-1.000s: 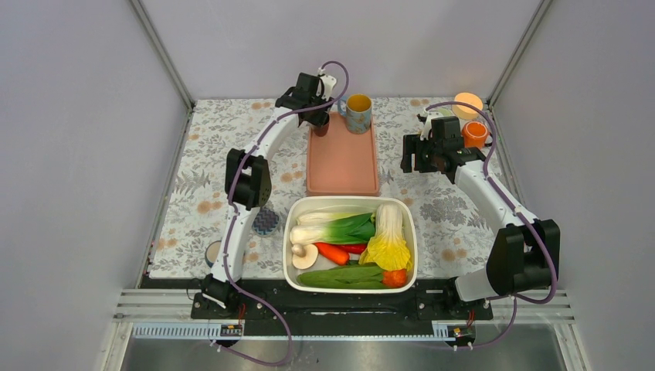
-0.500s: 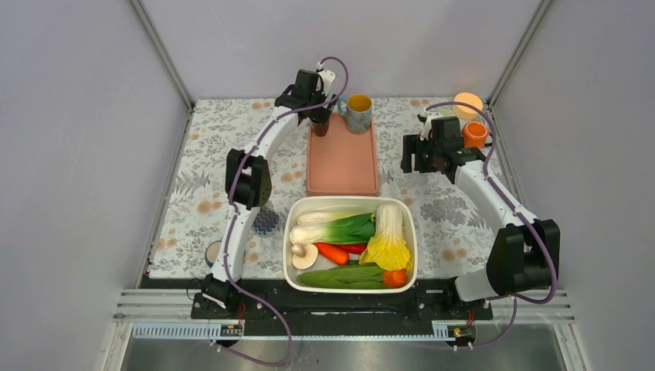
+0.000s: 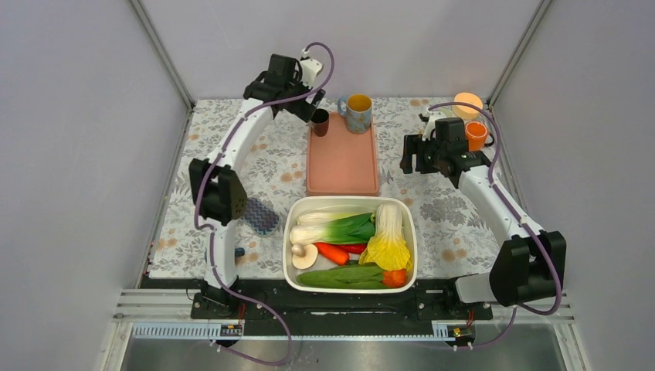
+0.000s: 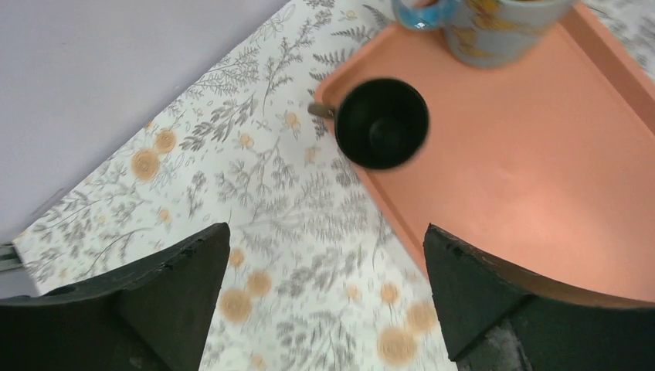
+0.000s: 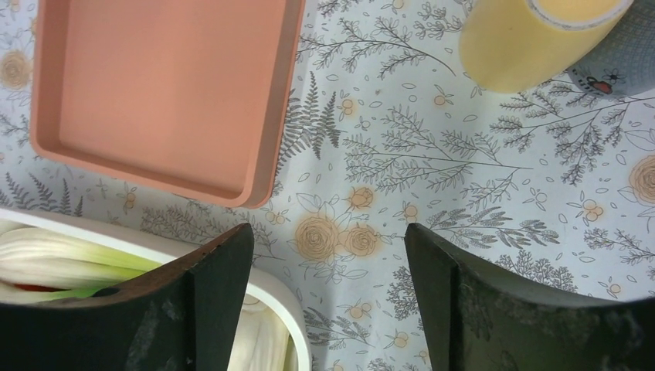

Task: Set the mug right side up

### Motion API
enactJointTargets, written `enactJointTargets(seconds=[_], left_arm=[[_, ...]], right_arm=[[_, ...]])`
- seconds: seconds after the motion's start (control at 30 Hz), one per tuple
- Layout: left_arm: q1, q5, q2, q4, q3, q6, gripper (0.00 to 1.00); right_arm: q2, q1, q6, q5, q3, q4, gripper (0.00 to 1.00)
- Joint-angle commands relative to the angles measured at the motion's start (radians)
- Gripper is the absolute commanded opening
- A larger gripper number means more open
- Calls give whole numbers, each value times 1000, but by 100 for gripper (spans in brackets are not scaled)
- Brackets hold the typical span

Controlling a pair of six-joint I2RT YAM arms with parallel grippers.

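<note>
Standing mouth-up in the far-left corner of the tray (image 3: 344, 166), the dark mug (image 4: 381, 124) looks righted, so the left gripper (image 4: 320, 251) hangs above it, jaws wide and empty; the right gripper (image 5: 328, 255), well apart, is open and empty too.

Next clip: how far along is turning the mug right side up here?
Looks done: the dark mug stands mouth-up on a corner of the pink tray. In hand: nothing. The left claw hangs open above the mug, not touching it, and the right claw is open over the tablecloth. Left: seemingly nothing but retreating.
</note>
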Motion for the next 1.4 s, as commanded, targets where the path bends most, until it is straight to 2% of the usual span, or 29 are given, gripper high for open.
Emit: enactJointTargets(seconds=[0.0,0.1,0.23,0.33,0.37,0.43,0.47,0.67,0.73,0.77,0.8,0.93,1.1,1.37], left_arm=[[5,128,-242,-176,-104,122,99],[8,192,-346,-361,-198,257,99],[12,97,-467,-552,-342,345,99],[17,77,-546,-677,-470,371,96],[18,77,-573,-720,-525,383,93],[18,70,-627,-773,-649,422,84],[18,61,-661,-785,-721,446,82],[11,-24,-862,-671,-1095,544,84],[9,-26,-887,-615,-1173,553,86],[4,-26,-894,-589,-1215,559,92],[-1,-29,-900,-564,-1256,566,94],[-16,-90,-922,-418,-1380,577,93],[-18,-169,-879,-271,-1449,540,75],[-18,-164,-806,-238,-1511,523,49]], right_arm=[[-52,-6,-13,-71,-19,28,81],[-76,-5,-14,-90,-35,27,81],[-104,-5,-14,-151,-42,28,81],[-120,-6,-6,-195,-42,26,82],[-127,-5,-6,-204,-45,25,85],[-145,-5,-6,-224,-52,27,98],[-155,-6,-5,-236,-55,29,99],[-181,-6,13,-282,-73,50,100],[-185,-6,18,-287,-75,51,99],[-189,-6,20,-291,-76,51,100],[-195,-6,20,-295,-77,50,99],[-212,-7,19,-301,-86,59,99],[-209,-5,24,-319,-88,63,99],[-207,-6,25,-337,-88,68,99]])
